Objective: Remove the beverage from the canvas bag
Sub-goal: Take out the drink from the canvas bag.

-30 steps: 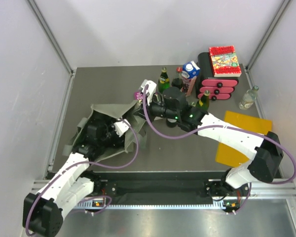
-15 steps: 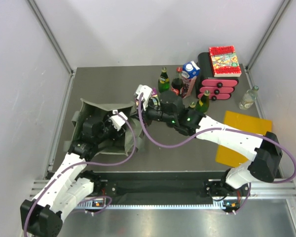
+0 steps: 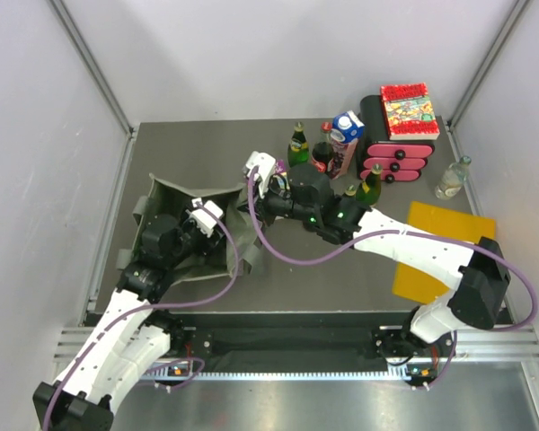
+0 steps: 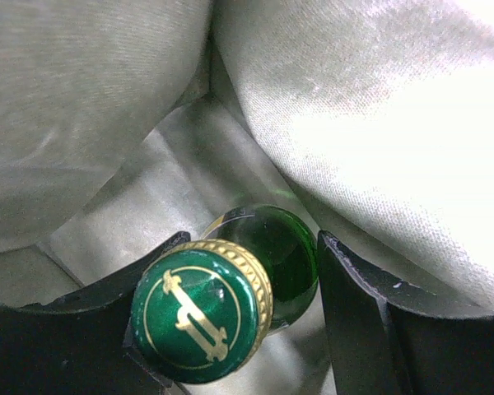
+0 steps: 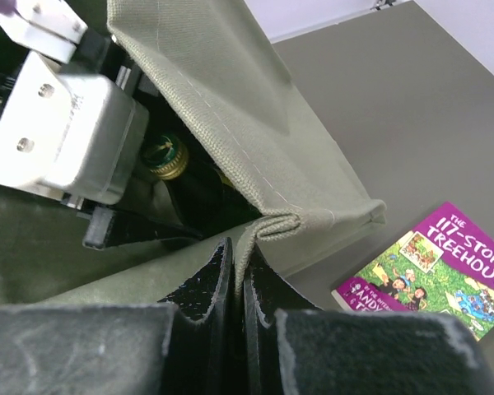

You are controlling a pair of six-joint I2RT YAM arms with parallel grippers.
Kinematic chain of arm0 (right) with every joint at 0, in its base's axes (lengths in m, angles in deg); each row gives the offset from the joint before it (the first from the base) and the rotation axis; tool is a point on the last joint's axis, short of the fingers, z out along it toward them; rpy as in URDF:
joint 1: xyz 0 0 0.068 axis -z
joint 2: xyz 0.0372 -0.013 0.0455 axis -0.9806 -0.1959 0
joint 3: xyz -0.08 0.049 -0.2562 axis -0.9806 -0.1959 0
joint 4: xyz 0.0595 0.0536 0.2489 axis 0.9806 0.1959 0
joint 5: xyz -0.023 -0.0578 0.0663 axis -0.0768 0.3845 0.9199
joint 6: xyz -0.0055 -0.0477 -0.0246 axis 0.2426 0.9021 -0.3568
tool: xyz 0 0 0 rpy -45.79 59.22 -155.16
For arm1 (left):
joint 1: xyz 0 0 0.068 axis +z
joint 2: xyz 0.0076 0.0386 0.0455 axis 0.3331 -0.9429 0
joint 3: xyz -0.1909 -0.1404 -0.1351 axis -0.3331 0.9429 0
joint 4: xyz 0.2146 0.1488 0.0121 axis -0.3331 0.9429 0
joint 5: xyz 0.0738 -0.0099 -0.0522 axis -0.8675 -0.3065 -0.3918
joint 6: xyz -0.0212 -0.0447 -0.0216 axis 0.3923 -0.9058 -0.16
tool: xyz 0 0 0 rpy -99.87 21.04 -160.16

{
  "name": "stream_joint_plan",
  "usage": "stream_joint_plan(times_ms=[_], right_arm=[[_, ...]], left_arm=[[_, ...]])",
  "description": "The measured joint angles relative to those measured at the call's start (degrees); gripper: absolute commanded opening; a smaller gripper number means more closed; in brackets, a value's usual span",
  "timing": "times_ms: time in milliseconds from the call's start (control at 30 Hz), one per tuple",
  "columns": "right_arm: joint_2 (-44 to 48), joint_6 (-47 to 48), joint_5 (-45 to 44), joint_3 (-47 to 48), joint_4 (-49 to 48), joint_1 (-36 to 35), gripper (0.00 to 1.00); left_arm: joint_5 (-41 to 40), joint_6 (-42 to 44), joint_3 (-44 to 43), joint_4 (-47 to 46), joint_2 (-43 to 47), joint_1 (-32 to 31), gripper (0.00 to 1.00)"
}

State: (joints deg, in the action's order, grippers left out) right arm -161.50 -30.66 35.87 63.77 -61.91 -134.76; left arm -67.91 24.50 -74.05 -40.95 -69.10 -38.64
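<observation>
Extraction under way, not done: green glass bottle (image 4: 284,247), gold-rimmed green cap (image 4: 199,314), lies deep inside canvas bag (image 3: 166,193) at left of tabletop (image 3: 189,153), cloth folds close over it. Right hand (image 5: 237,276) pinched shut on bag rim, holding mouth open. Left hand (image 4: 243,276) inside bag, jaws either side of bottle body, close against it; firm hold or not, cannot tell. Remaining: secure body, lift bottle clear of cloth, set on tabletop.

Both arms are white with black round joints: left arm (image 3: 108,346) lower left in the top view, right arm (image 3: 413,251) on the right. Purple cables (image 3: 283,259) loop along them. Tiny green lights (image 3: 348,212) glow. The right gripper (image 5: 237,255) has rough black fingers (image 5: 202,288). A silver block (image 5: 66,132) shows two screws.
</observation>
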Motion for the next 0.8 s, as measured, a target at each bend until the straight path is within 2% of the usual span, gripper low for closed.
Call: stream_joint_plan(times_ms=[133, 233, 467, 800], right_arm=[[-0.2, 0.0, -0.2, 0.0, 0.3, 0.0, 0.06], [-0.5, 0.1, -0.1, 0.8, 1.1, 0.1, 0.13], [-1.1, 0.5, 3.7, 2.6, 3.7, 0.3, 0.38], [-0.6, 2.3, 10.3, 2.6, 6.6, 1.2, 0.55]], left_arm=[[-0.2, -2.4, 0.0, 0.0, 1.0, 0.0, 0.0], [-0.4, -3.9, 0.0, 0.0, 2.2, 0.0, 0.0], [-0.5, -5.3, 0.0, 0.0, 6.0, 0.0, 0.0], [-3.1, -7.8, -4.7, 4.2, 5.9, 0.0, 0.0]])
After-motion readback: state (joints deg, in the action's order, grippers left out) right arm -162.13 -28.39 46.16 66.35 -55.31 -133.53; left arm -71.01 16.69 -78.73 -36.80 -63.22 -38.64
